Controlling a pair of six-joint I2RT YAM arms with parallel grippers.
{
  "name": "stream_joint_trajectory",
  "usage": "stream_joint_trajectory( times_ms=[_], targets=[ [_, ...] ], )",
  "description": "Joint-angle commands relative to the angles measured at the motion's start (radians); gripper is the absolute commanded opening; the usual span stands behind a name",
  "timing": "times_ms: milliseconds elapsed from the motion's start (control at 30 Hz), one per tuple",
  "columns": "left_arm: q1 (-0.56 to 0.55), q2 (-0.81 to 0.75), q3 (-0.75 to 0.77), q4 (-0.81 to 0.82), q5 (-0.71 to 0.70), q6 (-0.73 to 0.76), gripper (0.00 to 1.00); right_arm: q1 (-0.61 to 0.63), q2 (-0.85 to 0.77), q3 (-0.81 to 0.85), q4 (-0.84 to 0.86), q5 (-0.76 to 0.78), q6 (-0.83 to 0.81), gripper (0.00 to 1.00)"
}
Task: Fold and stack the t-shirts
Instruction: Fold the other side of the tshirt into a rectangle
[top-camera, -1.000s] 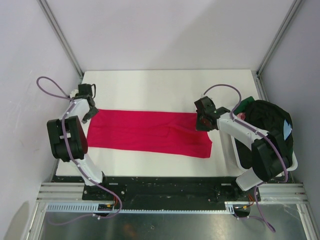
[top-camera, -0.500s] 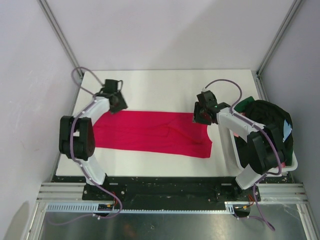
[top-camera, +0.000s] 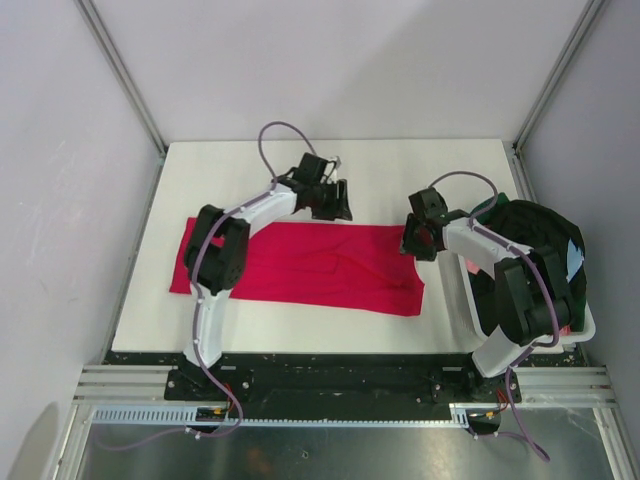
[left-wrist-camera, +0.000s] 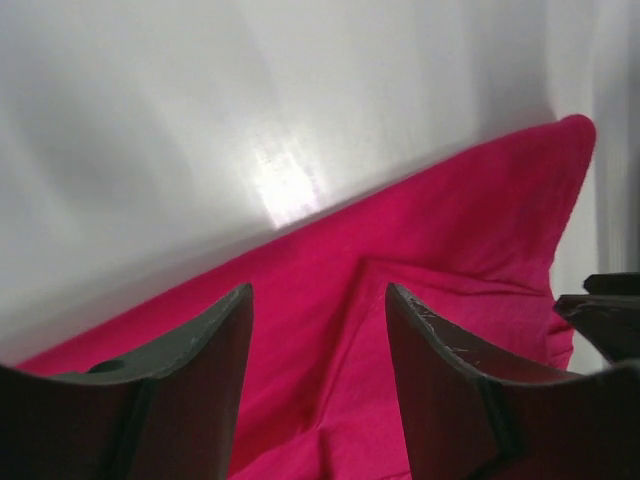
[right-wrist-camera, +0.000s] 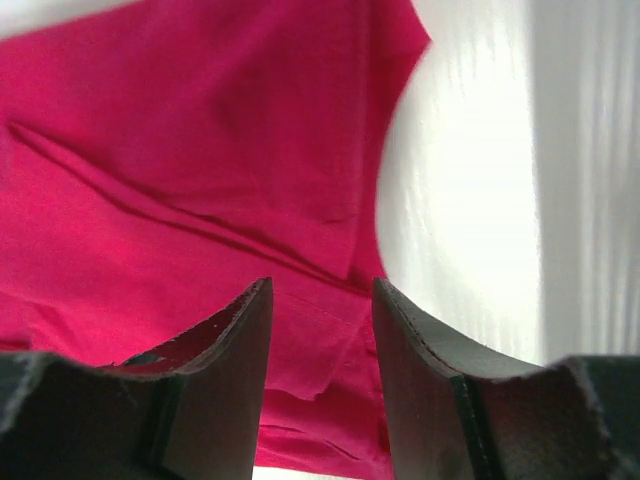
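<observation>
Red t-shirt (top-camera: 310, 268) lay soft and flat, a long strip with small wrinkles, on the smooth white tabletop (top-camera: 400, 170). Left jaws and right jaws stood partly open above its edges, holding nothing. Dark t-shirts (top-camera: 535, 222) heaped in the white tub (top-camera: 461, 305) sat half hidden behind the right arm (top-camera: 480, 250).

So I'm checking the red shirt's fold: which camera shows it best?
Top external: nearly the whole red t-shirt shows there as one long strip. The left wrist view shows only part of its far edge and a corner; the right wrist view shows only a creased end.
</observation>
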Motion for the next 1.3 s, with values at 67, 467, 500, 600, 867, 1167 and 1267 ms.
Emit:
stream_joint_trajectory(
  times_ms=[67,467,500,600,867,1167,1267],
  targets=[
    [-0.057,0.12,0.137,0.01,0.12,0.02,0.6,-0.037,-0.03,-0.071,0.028,-0.047,0.029,0.48],
    [-0.082,0.111,0.098,0.01,0.157,0.038,0.6,-0.04,0.0,-0.091,0.066,-0.061,0.03,0.46],
    [-0.084,0.104,0.094,0.01,0.157,0.041,0.6,-0.04,-0.002,-0.091,0.067,-0.059,0.03,0.46],
    [-0.086,0.088,0.089,0.01,0.158,0.049,0.6,-0.04,-0.008,-0.091,0.069,-0.052,0.029,0.46],
    [-0.098,0.059,0.067,0.011,0.174,0.068,0.58,-0.038,-0.008,-0.092,0.065,-0.05,0.03,0.43],
    [-0.107,0.038,0.059,0.01,0.18,0.073,0.57,-0.032,0.006,-0.092,0.067,-0.047,0.031,0.41],
    [-0.113,0.046,0.057,0.007,0.176,0.073,0.57,-0.03,0.01,-0.092,0.069,-0.049,0.032,0.41]
  ],
)
